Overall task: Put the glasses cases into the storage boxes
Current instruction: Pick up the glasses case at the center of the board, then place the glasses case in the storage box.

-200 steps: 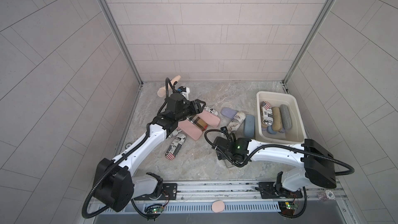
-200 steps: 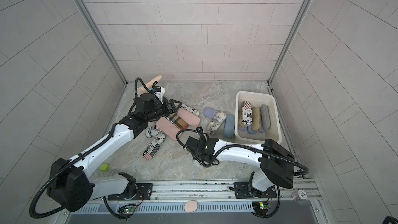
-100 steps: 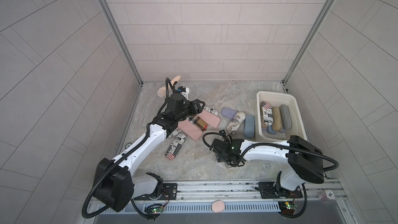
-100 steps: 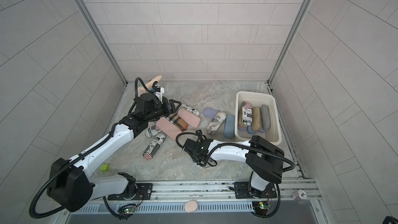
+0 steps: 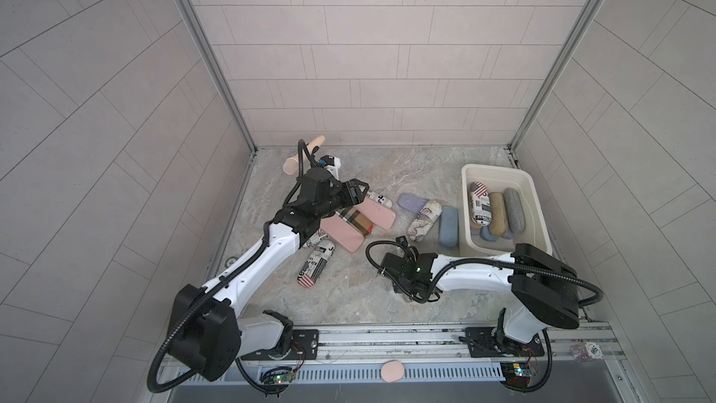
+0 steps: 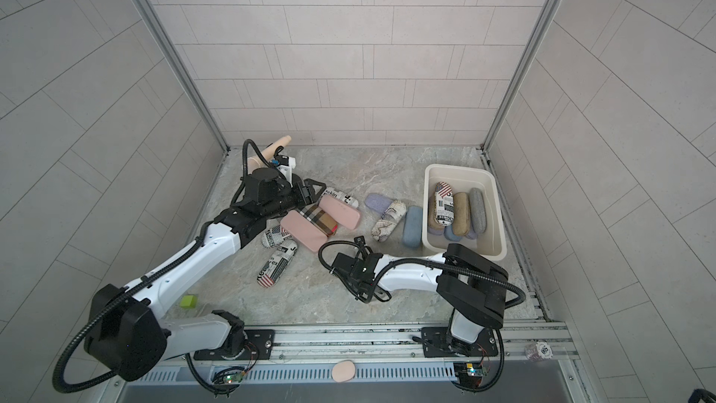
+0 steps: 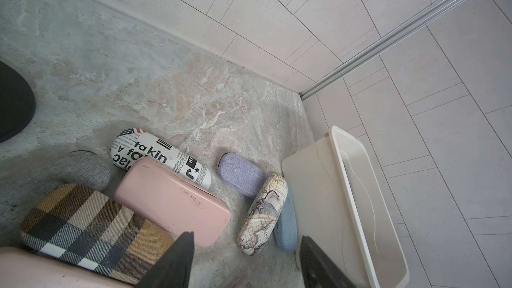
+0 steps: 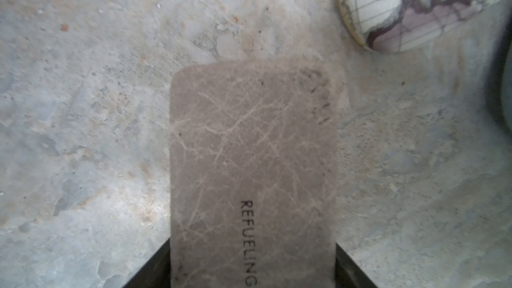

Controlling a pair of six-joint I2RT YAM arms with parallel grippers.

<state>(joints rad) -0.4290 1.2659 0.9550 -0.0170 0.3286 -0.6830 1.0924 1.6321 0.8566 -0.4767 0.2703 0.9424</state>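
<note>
We see the right fingers (image 8: 151, 270) clamped on both long sides of the flat taupe leather-look glasses case (image 8: 249, 148). It lies on the marble worktop (image 5: 348, 296), near the front corner of the cream-white plastic tub (image 5: 488, 249). Farther from that tub, the left fingers (image 7: 177, 261) hang apart and empty over the pink hard case (image 7: 171, 198).

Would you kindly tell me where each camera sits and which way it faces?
Top views: high above the front rail, looking down at the floor; left arm and right arm show whole.
Left wrist: on the left arm, looking past a pink case toward the tub; left gripper shows, open.
Right wrist: on the right arm, looking down close on a brown case inside the right gripper.
Shared: both wrist views show the map-print case.
</note>
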